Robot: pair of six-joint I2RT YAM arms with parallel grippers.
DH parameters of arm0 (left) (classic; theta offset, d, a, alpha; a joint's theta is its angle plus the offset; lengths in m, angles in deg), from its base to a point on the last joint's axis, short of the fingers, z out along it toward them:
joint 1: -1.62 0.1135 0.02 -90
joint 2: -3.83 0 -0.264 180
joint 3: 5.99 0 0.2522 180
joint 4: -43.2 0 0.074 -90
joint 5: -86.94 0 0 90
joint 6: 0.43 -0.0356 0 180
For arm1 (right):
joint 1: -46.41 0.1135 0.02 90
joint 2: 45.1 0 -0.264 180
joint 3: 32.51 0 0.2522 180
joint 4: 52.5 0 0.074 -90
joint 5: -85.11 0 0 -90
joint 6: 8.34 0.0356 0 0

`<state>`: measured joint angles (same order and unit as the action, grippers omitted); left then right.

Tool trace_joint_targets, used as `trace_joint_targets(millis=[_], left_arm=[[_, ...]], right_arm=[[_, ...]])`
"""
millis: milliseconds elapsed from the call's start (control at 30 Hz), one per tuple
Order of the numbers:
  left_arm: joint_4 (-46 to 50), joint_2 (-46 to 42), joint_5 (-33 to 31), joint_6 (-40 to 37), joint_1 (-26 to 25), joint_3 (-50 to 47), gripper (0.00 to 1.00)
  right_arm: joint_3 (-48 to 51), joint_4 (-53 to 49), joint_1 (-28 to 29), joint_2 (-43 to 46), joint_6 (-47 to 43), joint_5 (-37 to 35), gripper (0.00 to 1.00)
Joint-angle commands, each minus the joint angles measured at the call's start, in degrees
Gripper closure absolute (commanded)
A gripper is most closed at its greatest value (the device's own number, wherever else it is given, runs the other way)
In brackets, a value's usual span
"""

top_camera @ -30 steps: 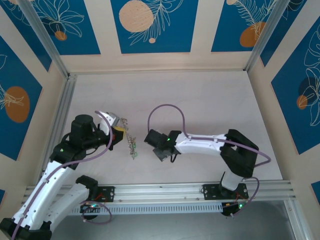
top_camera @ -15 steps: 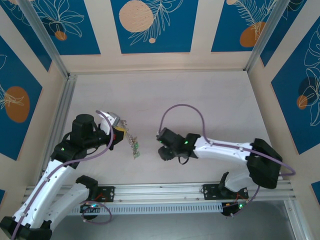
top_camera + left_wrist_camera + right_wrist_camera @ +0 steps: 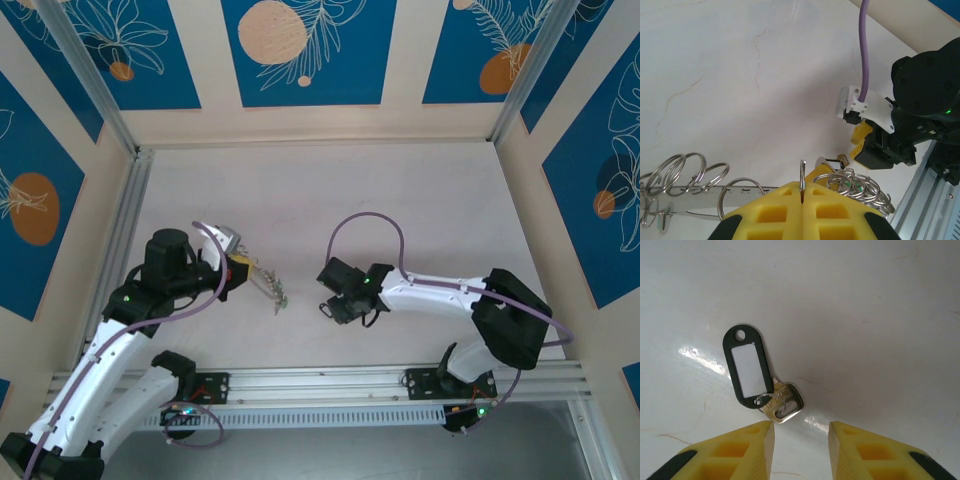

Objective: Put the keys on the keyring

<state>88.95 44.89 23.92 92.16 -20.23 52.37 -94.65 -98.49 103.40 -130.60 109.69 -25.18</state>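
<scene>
My left gripper (image 3: 802, 194) (image 3: 243, 268) is shut on the keyring (image 3: 802, 172), whose thin grey hoop stands edge-on between the yellow pads. A cluster of small rings and green-tagged keys (image 3: 860, 187) (image 3: 275, 292) hangs from it to the right. The keys (image 3: 782, 405), a brass-coloured key joined to a dark-framed tag (image 3: 747, 367), lie flat on the table. My right gripper (image 3: 801, 432) (image 3: 332, 306) hovers open just over them, with the key head in front of the gap and touching neither finger. In the left wrist view the key (image 3: 841, 160) lies just below the right gripper's yellow fingers (image 3: 860, 142).
More split rings (image 3: 685, 170) hang on a flat metal strip at the left of the left wrist view. An aluminium rail (image 3: 330, 380) runs along the near edge and another (image 3: 125, 220) along the left. The pale tabletop (image 3: 400, 200) stretches back to the patterned walls.
The right gripper has opened and shifted slightly right while its elbow swung out. The key cluster under the left gripper has swung right, towards the right gripper.
</scene>
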Motion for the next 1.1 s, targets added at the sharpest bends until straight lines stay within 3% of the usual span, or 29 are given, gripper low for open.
trace_joint_targets(millis=[0,800,1067], left_arm=[[-3.2,-0.5,2.2,0.4,0.9,0.0,1.00],[-4.5,0.1,4.0,1.0,2.0,-0.2,1.00],[-4.8,0.3,4.3,1.4,2.5,-0.4,1.00]], right_arm=[[-2.6,-0.6,-0.2,-1.2,-3.7,2.1,0.67],[-4.8,0.1,-1.0,-9.6,-8.6,7.6,0.66],[-4.4,1.0,-1.0,-9.7,-9.2,8.2,0.72]])
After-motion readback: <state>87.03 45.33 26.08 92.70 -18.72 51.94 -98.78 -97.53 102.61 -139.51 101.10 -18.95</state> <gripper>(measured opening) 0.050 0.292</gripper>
